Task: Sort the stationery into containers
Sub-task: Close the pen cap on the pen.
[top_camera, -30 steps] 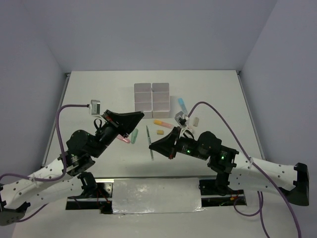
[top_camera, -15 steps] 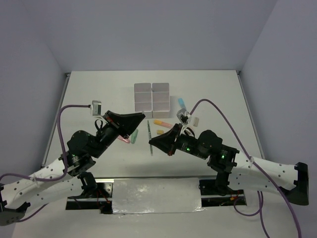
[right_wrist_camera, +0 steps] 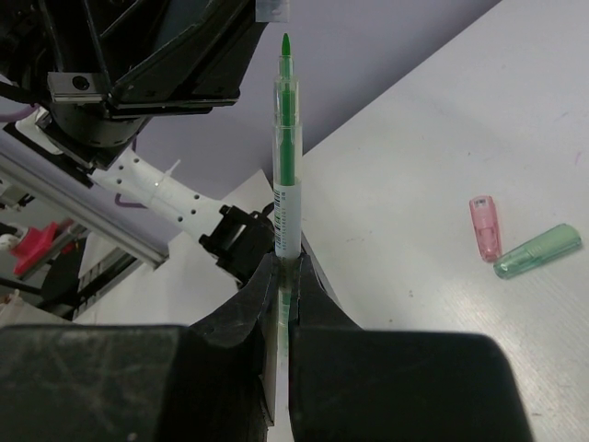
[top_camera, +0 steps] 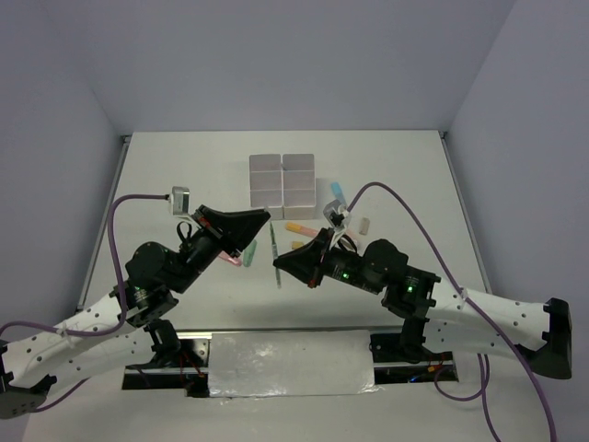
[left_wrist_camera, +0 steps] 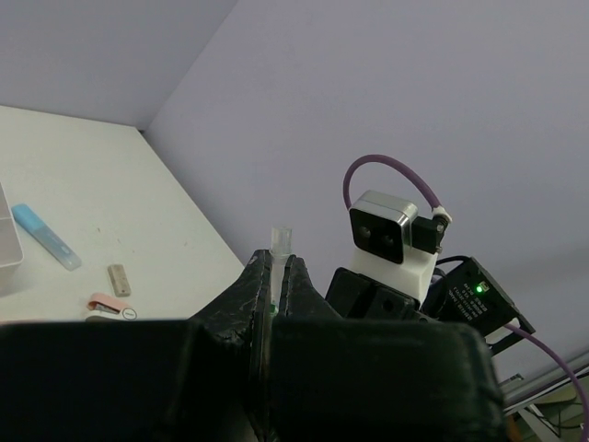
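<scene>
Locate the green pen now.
The green pen is pinched in the right claw, central in the top view, just short of the containers; the left claw alongside grips a clear cap.

No legible word, brand or number in any view. Green pen (right_wrist_camera: 285, 166), upright at centre of the right wrist view: barcode label (right_wrist_camera: 283, 214) wrapped round the clear barrel, at 6 o'clock from the tip. Bars are visible; the digits and fine print beside them are too small to read. Left wrist view, 8 o'clock: pink tab (left_wrist_camera: 109, 303) carries a small round mark (left_wrist_camera: 129, 313) on its white end, content not resolvable. Top view: nothing readable at this size.
</scene>
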